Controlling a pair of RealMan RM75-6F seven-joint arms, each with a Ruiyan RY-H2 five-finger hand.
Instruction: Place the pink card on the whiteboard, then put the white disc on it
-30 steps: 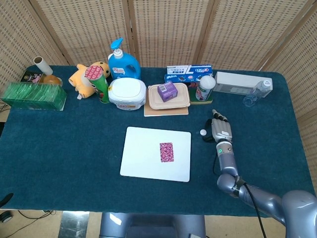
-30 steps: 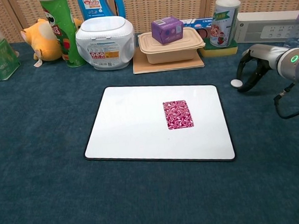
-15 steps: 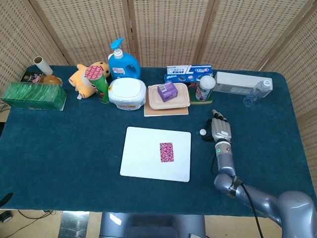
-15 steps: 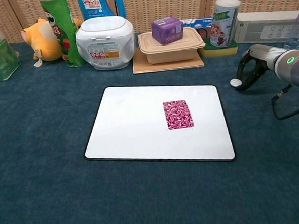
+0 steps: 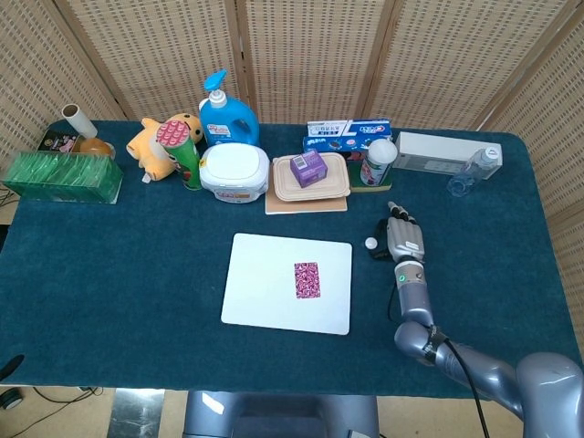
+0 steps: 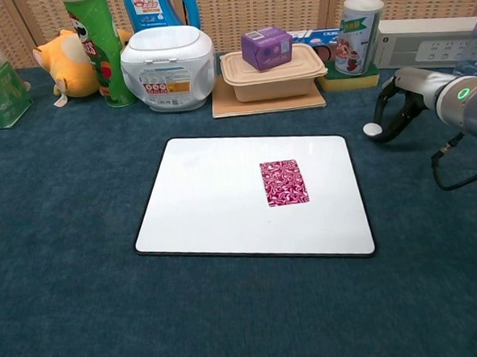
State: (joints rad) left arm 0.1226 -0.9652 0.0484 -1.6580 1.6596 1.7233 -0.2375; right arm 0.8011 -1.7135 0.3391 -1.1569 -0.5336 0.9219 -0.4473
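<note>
The whiteboard (image 5: 265,274) (image 6: 215,196) lies flat in the middle of the blue table. On its right half rests the pink patterned card (image 5: 307,279) (image 6: 284,182). To the right of the board, my right hand (image 5: 404,239) (image 6: 403,95) curls downward and pinches the small white disc (image 5: 370,243) (image 6: 371,128) at its fingertips. The disc hangs just off the board's upper right corner, close to the cloth. Neither view shows my left hand.
Along the back stand a green box (image 5: 62,176), plush toy (image 5: 157,144), green can (image 6: 92,42), detergent bottle (image 5: 226,114), white tub (image 6: 168,57), lunch box (image 6: 274,73) with a purple carton (image 6: 266,46), a drink can (image 6: 358,34), power strip (image 6: 428,41) and water bottle (image 5: 474,169).
My right hand has shifted slightly left and toward the back, carrying the white disc with it nearer the board's corner. Card and board have not moved.
</note>
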